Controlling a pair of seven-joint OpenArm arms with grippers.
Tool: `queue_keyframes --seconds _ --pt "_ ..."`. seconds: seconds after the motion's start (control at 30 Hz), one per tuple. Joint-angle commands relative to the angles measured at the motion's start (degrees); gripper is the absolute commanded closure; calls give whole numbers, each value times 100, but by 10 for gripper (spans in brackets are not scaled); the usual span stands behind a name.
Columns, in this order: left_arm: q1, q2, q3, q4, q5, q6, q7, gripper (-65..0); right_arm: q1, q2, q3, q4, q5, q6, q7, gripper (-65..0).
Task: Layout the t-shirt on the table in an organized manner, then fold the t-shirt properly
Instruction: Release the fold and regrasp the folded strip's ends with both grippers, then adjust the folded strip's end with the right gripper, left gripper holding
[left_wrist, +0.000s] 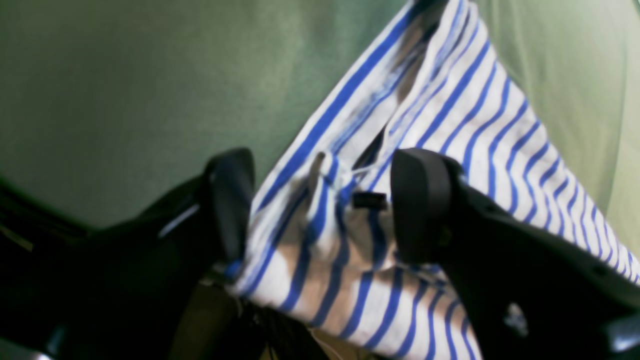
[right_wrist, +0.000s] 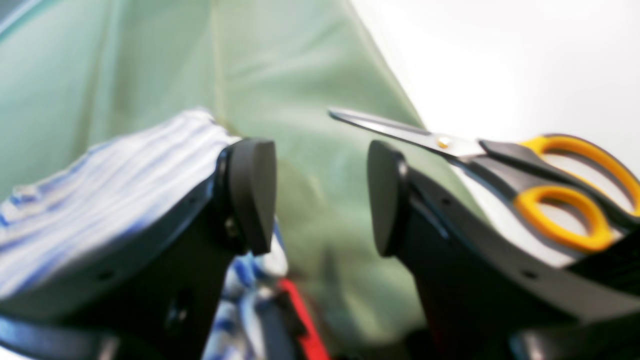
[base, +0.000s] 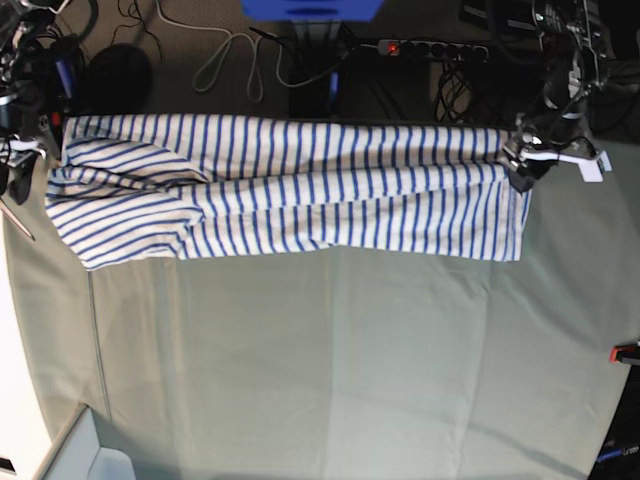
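The white t-shirt with blue stripes (base: 300, 190) lies stretched sideways along the far part of the grey-green table (base: 350, 350), one sleeve folded over at the left end. My left gripper (base: 520, 165) is at the shirt's right end. In the left wrist view its jaws (left_wrist: 325, 200) stand wide apart with bunched fabric (left_wrist: 450, 115) and the small navy label (left_wrist: 370, 200) between them. My right gripper (base: 20, 150) is at the shirt's left end. In the right wrist view it (right_wrist: 322, 195) is open, with bare table (right_wrist: 310, 75) in the gap and the shirt (right_wrist: 100, 170) beside its left finger.
Scissors with orange handles (right_wrist: 450, 145) lie at the left edge, close to my right gripper, partly on a white surface (right_wrist: 500, 60) beside the table cloth. Cables and a power strip (base: 430, 47) lie beyond the far edge. A small red object (base: 628, 352) sits at the right edge.
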Motion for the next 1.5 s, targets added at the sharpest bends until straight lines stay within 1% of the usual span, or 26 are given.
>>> queue_keyframes --seconds 0.0,0.07,0.17,0.23,0.33,0.4,0.47,0.57,0.63,0.7,0.93,1.0,1.03,1.07,1.17,1.2,1.33,1.43,1.47 --pt "-3 -72 -45 95 -31 -27 -113 -419 32 107 68 174 84 -10 138 -306" --pt "-3 -72 -45 95 -31 -27 -113 -419 40 168 -117 226 75 -10 129 -307" --pt "-20 -72 -45 95 -31 -27 -113 -419 225 405 -794 209 13 -10 129 -313" --pt "-47 -80 -45 95 -31 -27 -113 -419 410 529 -1172 209 -259 -10 59 -335" --pt "-55 -80 -45 95 -31 -18 -113 -419 920 572 -1576 200 -901 -10 -513 -364" --pt "-55 -80 -45 95 -31 -18 -113 -419 1254 546 -1638 200 -1314 -10 -855 -368" --pt "-55 -80 -45 95 -31 -18 -122 -419 1553 476 -1655 68 -1560 -10 -1110 -369" --pt "-55 -80 -45 95 -31 -18 -122 -419 2045 432 -1655 -512 -1929 -10 -1216 -369" --pt "-55 -80 -45 95 -31 -18 -157 -419 2291 432 -1655 -1031 -2167 -10 -1181 -369" --pt "-55 -80 -45 95 -31 -18 -157 -419 2388 467 -1655 -1382 -2228 -10 -1172 -369" --pt "-178 -63 -256 86 -31 -18 -113 -419 2238 441 -1655 -1426 -2228 -10 -1172 -362" --pt "-196 -72 -282 86 -31 -18 -113 -419 2185 441 -1655 -1426 -2228 -10 -1172 -327" --pt "-205 -80 -282 95 -31 -18 -113 -419 2168 441 -1655 -1426 -2228 -10 -1163 -288" --pt "-205 -80 -274 95 -31 -18 -113 -419 2168 441 -1655 -1426 -2228 -10 -1163 -239" --pt "-214 -80 -274 95 -31 -18 -113 -418 2168 441 -1620 -1426 -2228 -10 -1163 -53" --pt "-214 -80 -274 95 -31 -18 -113 -418 2168 441 -1611 -1418 -2228 -10 -1163 -3" --pt "-214 -80 -274 95 -31 -18 -113 -418 2168 458 -1541 -1400 -2219 -10 -1163 0" --pt "-214 -80 -274 95 -31 -18 -113 -418 2150 405 -1172 -1145 -2219 -10 -1163 0" --pt "-214 -80 -274 95 -31 -18 -113 -418 2124 344 -1084 -1066 -2219 -10 -1163 0"
